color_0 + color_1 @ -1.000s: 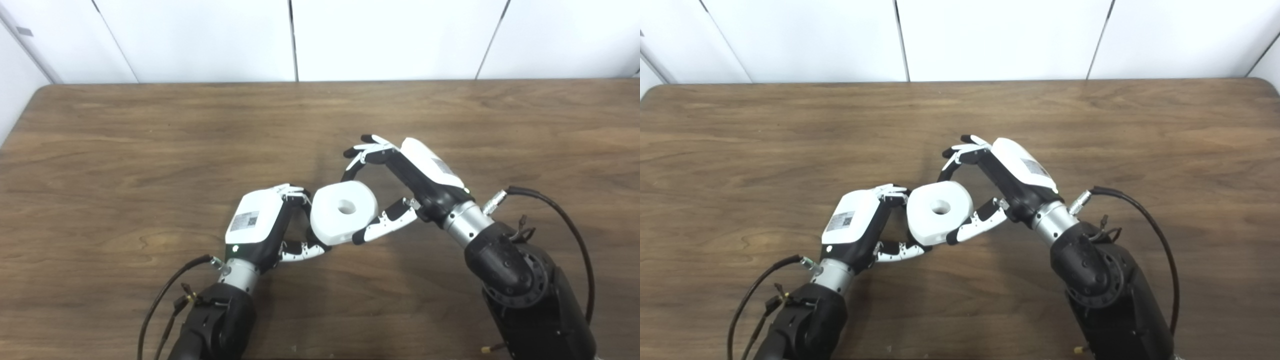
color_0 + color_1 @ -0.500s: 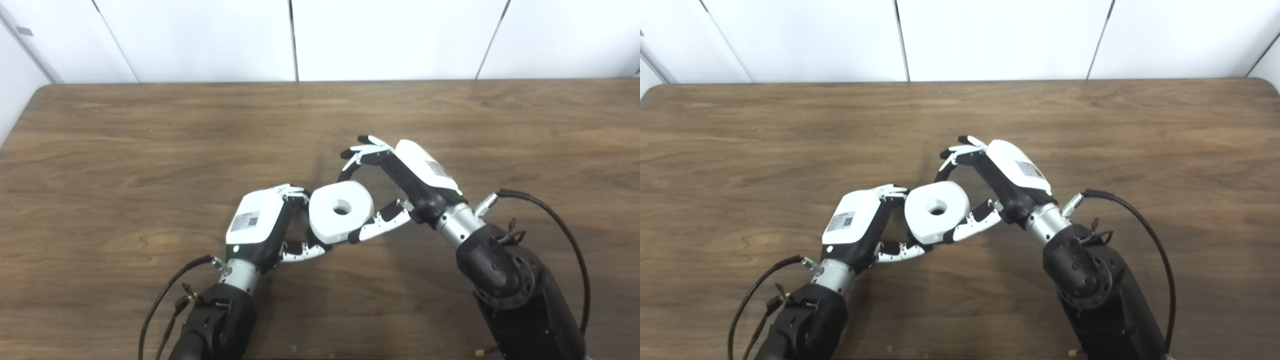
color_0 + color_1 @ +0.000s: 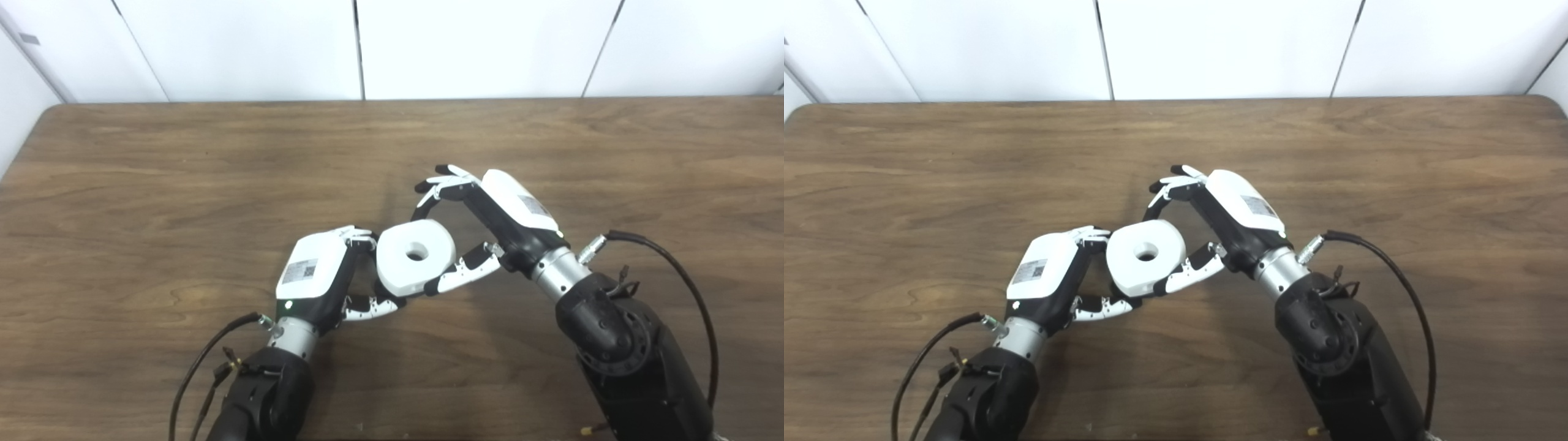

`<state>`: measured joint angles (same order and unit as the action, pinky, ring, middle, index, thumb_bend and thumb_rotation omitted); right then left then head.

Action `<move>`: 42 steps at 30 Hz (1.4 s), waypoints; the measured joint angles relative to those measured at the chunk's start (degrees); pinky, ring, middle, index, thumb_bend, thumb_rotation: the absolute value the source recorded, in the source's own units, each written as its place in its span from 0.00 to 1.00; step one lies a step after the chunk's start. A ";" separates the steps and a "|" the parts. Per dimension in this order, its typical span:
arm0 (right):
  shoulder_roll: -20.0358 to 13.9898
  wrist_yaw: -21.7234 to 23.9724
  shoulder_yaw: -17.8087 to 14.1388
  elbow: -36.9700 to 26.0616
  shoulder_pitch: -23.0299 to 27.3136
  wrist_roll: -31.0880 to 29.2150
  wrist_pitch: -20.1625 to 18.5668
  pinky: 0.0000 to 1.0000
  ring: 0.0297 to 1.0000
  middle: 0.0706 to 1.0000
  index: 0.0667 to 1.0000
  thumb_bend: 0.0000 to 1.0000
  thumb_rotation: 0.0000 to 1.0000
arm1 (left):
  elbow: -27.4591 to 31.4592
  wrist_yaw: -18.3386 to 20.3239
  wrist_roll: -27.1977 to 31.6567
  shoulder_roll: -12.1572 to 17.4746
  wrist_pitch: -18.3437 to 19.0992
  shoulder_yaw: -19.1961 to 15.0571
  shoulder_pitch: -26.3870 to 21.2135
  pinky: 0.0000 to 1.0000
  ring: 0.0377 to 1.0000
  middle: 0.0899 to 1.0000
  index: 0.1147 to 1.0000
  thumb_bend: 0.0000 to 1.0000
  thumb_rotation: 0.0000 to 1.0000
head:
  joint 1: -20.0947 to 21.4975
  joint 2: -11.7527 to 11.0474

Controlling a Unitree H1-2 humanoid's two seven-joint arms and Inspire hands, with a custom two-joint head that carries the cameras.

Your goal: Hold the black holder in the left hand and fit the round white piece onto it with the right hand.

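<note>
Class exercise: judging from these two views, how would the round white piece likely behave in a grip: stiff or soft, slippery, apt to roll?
The white piece keeps crisp edges between the right hand's fingers and thumb, so it is probably rigid. Its smooth, matte-looking surface may slip under a light pinch. Being a thick ring with a hole, it could roll if dropped on edge onto the table.

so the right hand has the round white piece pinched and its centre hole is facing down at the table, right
Not quite. The right hand does have the round white piece pinched between its fingers, but the centre hole faces up toward the cameras. The left eye view shows the open hole on the top face.
</note>
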<state>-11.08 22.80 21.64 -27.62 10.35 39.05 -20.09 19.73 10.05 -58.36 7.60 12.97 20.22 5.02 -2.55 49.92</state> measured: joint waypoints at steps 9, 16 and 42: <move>-0.96 2.31 0.47 0.03 1.42 0.60 -0.11 0.90 0.94 0.79 0.45 0.52 0.15 | 0.01 0.10 -0.01 -0.02 0.11 0.03 0.00 0.84 0.85 0.75 0.42 0.52 0.05 | 0.00 0.00; -1.43 4.13 0.56 0.02 1.73 1.57 -1.43 0.94 0.96 0.81 0.57 0.93 0.34 | 0.07 0.36 -0.19 -0.01 0.14 0.12 -0.02 0.85 0.85 0.76 0.42 0.52 0.05 | 0.00 -0.09; -1.50 8.07 1.01 0.03 1.25 4.02 -2.69 1.00 0.99 0.90 0.71 1.00 0.43 | 0.07 0.69 -0.32 0.05 -0.03 0.08 -0.11 0.84 0.85 0.75 0.42 0.52 0.05 | 0.18 -0.44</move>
<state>-12.58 30.87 22.65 -27.58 11.61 43.06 -22.78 19.80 10.74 -58.68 7.65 12.94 20.31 4.91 -2.37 49.48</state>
